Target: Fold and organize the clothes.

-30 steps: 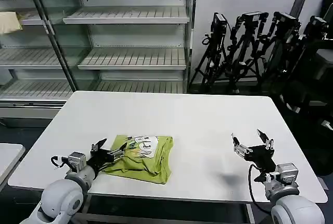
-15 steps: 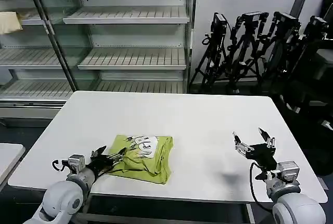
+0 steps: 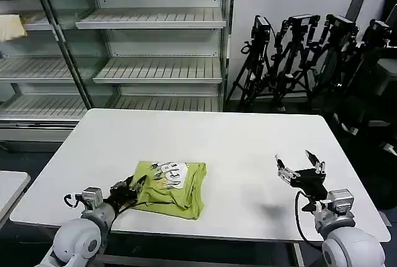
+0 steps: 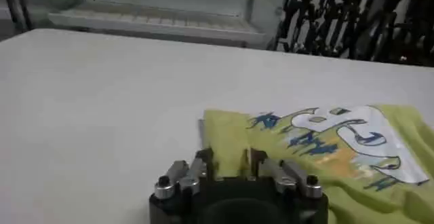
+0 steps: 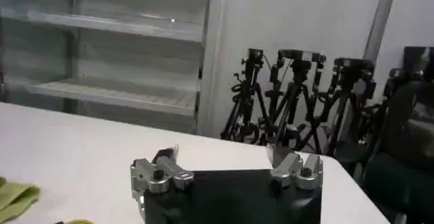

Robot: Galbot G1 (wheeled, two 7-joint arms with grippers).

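T-shirt lies on the table as a folded, lumpy packet, white graphic up, near the table's front edge and toward the robot's left. Its right-hand edge is thick and rounded, and the layers are not squared.

Left gripper is low over the table at the shirt's left edge. In the left wrist view its fingers stand close together, tips at the shirt's near corner. I can see fabric between them, so I read it as closed on a thin edge of cloth.

Right gripper hovers above bare table well to the right of the shirt, jaws spread wide, holding nothing. It looks idle.

Judgement: folding is mostly done; the step in hand appears to be tidying or taking hold at the shirt's left edge.

To do it well:
- Keep the fingertips flat to the table so they slide under all layers, not just the top one.
- Grip the doubled edge rather than the single corner; soft fabric will peel open otherwise.
- Move slowly, or the packet will drag and bunch toward its right side.
- Bring the right gripper to the shirt's right edge to pin or square it.
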